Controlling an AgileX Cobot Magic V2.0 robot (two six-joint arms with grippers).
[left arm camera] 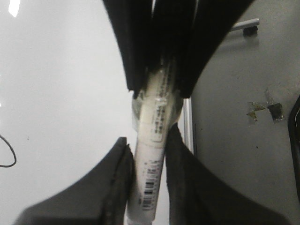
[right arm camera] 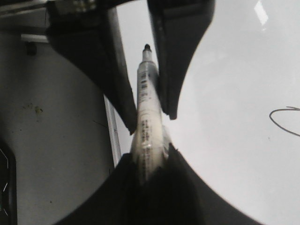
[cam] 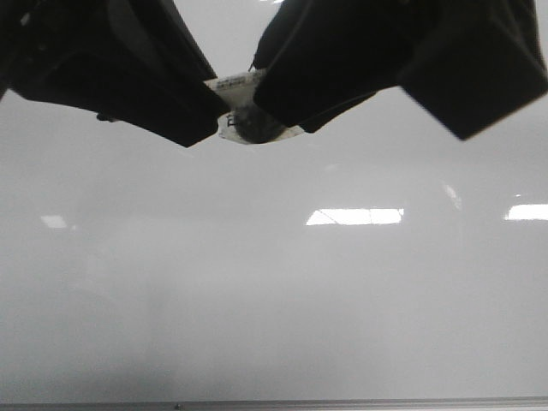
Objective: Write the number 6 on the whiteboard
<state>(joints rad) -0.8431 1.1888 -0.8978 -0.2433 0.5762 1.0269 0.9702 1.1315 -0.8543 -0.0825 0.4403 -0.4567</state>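
Both black claws, left (left arm camera: 149,154) and right (right arm camera: 151,159), clamp one white cylindrical plastic marker (right arm camera: 147,117) above the glossy pale whiteboard (cam: 274,300). Looks like a handover, so I'd release one side slowly.

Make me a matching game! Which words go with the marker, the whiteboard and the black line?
Things:
1. marker
2. whiteboard
3. black line

Descriptions:
A. shiny, with bright light patches
B. drawn on the whiteboard
C. held by the left gripper and the right gripper

Pairs: 1-C, 2-A, 3-B
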